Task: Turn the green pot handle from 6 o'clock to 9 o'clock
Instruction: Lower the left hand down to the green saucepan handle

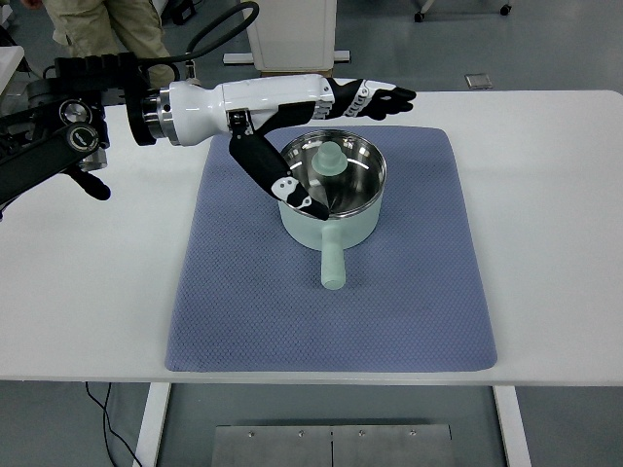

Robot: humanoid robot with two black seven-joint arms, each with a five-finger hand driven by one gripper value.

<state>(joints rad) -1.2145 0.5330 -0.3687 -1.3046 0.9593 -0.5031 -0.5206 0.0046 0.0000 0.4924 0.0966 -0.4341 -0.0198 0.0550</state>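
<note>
Our fingers [389,99] are stretched out straight and close together beyond the far rim of the green pot [331,199], gripping nothing, while the thumb [282,180] juts down apart from them across the pot's left rim, its tip at or just inside the rim on the near-left side. We cannot tell whether the thumb actually presses on the metal or only hangs over it. So our left hand [336,102] brackets the pot's far-left side, spread wide, with its black arm reaching in from the picture's left edge above the table.

The pot sits upright a little above the middle of the blue-grey mat [331,311]. A pale green lid with its knob [329,161] lies inside the shiny steel bowl. The handle [333,263] points straight toward us, at six o'clock, lying free above the mat with our thumb's tip near its base.

The mat lies flat on the white table [555,243], covering its middle. At the far left, beyond the table, we see a person's legs [107,29] in light trousers. Our right arm does not show.
</note>
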